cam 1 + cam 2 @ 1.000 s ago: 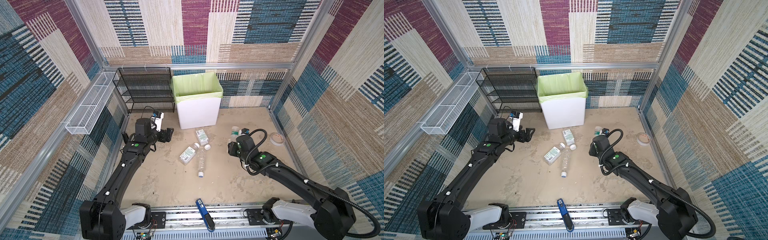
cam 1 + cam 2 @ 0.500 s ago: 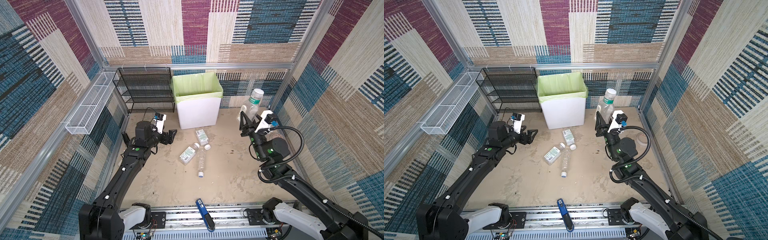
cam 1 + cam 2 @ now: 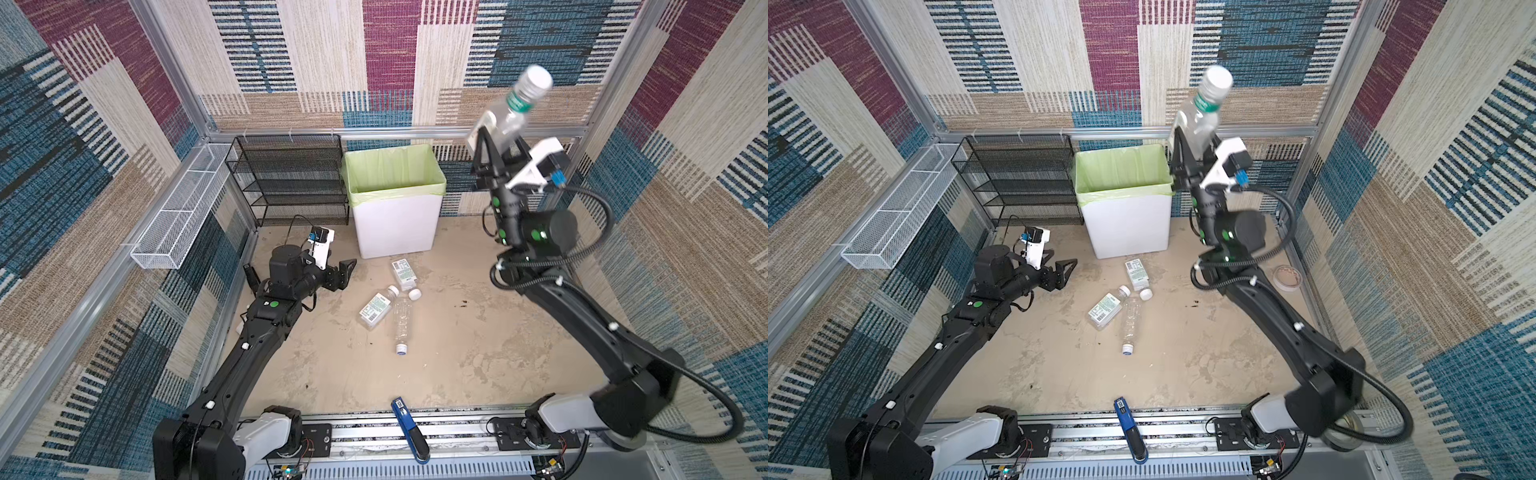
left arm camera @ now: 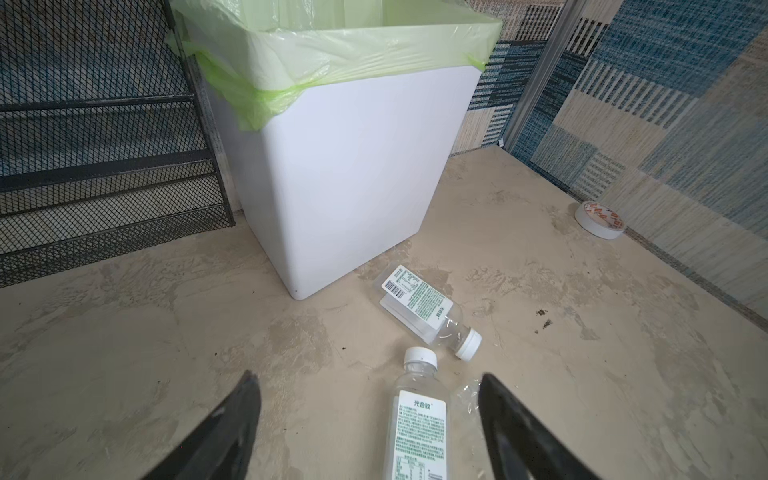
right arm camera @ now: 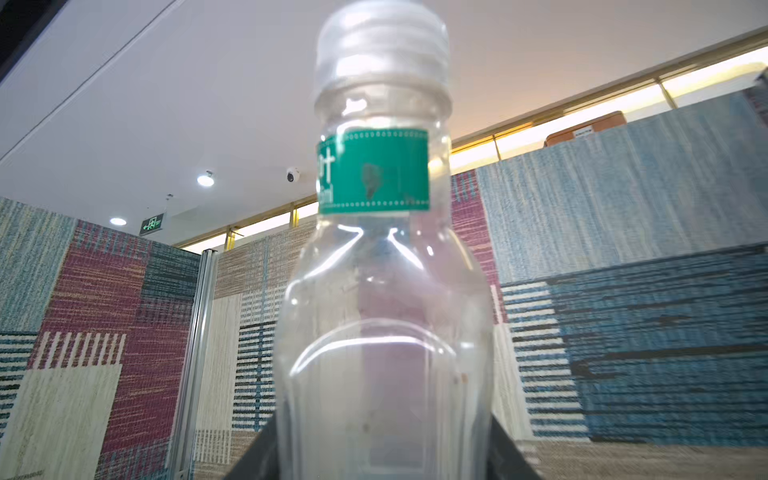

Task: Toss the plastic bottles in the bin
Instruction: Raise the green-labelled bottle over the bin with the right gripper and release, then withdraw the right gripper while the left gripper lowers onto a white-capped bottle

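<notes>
The task is only partly done, as far as one can judge: the right gripper (image 3: 500, 143) is closed on a clear bottle with a white cap and green neck band (image 3: 515, 104) and holds it high, cap upward and a little tilted. The held bottle is to the right of the bin (image 3: 395, 224) and above the level of its rim, not yet over the opening. Inside the bin only the light green liner shows, so I cannot tell whether any bottle is already there. Three bottles lie on the floor in front of the bin: a labelled one just beside its front wall (image 3: 403, 274), a second labelled one (image 3: 376, 309), and a slim clear one (image 3: 401, 320) touching or almost touching the second. The left gripper (image 3: 347, 272) is open and empty, low over the floor and pointing at these bottles. A black mesh rack (image 3: 291, 183) stands just beside the bin, a tape roll (image 3: 1287, 277) lies near the right wall, and a blue stapler (image 3: 409, 428) rests on the front rail. Nothing blocks the way to the opening.
</notes>
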`<state>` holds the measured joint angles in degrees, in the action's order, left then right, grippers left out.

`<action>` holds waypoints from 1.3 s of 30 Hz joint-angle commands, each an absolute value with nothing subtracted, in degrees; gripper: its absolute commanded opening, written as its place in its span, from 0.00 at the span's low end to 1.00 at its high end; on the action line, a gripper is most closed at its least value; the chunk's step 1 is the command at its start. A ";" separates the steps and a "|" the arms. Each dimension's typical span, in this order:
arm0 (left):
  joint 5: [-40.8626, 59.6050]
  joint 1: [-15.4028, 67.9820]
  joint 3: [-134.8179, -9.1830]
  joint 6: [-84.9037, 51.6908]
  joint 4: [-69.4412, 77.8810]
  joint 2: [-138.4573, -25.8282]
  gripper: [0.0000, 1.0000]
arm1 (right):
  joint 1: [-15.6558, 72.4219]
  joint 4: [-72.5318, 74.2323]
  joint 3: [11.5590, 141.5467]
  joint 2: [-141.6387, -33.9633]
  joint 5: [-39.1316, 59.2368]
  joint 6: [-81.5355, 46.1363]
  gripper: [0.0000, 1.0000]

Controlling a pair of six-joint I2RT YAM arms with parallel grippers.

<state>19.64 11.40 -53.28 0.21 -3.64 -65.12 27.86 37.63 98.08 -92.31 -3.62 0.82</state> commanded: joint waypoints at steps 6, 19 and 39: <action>18.20 11.60 -52.96 1.60 -2.67 -62.43 0.83 | 26.19 -25.75 163.54 -130.04 6.70 -7.45 0.80; 19.41 11.60 -53.39 1.34 -2.85 -63.28 0.84 | 24.80 -7.51 130.25 -108.63 0.70 0.18 0.84; 9.54 26.63 -57.10 8.99 -14.61 -78.84 0.90 | 24.19 6.71 38.83 -56.04 -13.48 -18.32 0.87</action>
<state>11.51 26.33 -56.18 6.66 -12.60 -76.66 24.36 9.82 43.46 -58.19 -11.64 -10.63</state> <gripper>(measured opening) 0.898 0.865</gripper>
